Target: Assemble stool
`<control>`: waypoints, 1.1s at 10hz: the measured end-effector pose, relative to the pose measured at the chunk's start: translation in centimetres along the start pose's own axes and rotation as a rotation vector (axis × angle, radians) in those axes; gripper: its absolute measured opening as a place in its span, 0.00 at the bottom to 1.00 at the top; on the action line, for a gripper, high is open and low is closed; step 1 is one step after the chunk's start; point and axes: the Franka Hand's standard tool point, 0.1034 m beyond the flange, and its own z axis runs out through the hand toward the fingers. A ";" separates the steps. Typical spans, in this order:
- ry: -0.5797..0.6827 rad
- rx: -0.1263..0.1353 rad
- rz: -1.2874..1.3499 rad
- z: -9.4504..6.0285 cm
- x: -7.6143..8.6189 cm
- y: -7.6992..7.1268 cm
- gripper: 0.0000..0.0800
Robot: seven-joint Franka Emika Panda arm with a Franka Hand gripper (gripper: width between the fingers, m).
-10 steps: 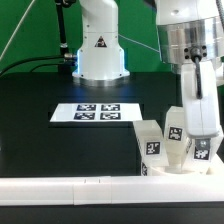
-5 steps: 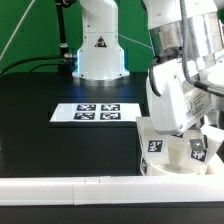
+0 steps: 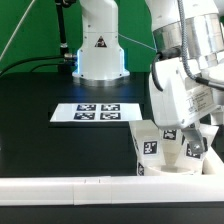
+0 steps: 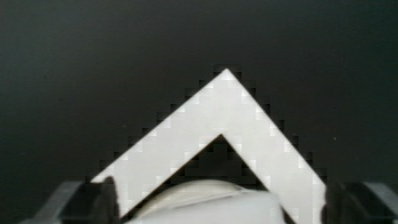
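In the exterior view the black worktop (image 3: 40, 135) fills the middle of the scene, with the arm's white base (image 3: 99, 45) standing at about twelve o'clock behind it. The marker board (image 3: 98, 113) lies flat near the centre. The stool parts sit clustered at about four o'clock, against a long white rail (image 3: 60, 187) that runs along the near edge. The round seat (image 3: 172, 163) shows its white rim low in the cluster. One leg block (image 3: 149, 146) stands at the exterior view's left of that cluster, its black-and-white tag facing the camera. A second tagged block (image 3: 194, 149) stands at the exterior view's right. The arm's bulky white wrist comes down from one o'clock and ends in the jaws (image 3: 178, 133) right over the parts, at the right-hand block. From here the wrist body hides the fingertips, so I cannot tell whether the jaws are apart or closed, nor whether they touch anything.

In the wrist view a white pointed shape (image 4: 217, 140) like an upturned V stands against the dark worktop. A rounded white surface (image 4: 205, 197) lies under its arch. Two dark fingertips (image 4: 75, 198) show at the outer corners of the picture, well apart, with nothing pinched between them.
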 end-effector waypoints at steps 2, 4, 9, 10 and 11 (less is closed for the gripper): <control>-0.012 -0.041 -0.292 -1.3 -1.2 0.5 0.78; -0.027 -0.078 -0.578 -2.7 -2.3 1.1 0.81; -0.001 -0.148 -1.027 -3.1 -2.2 1.5 0.81; 0.007 -0.170 -1.222 -3.6 -2.1 1.0 0.81; 0.016 -0.200 -1.433 -3.9 -1.9 0.6 0.81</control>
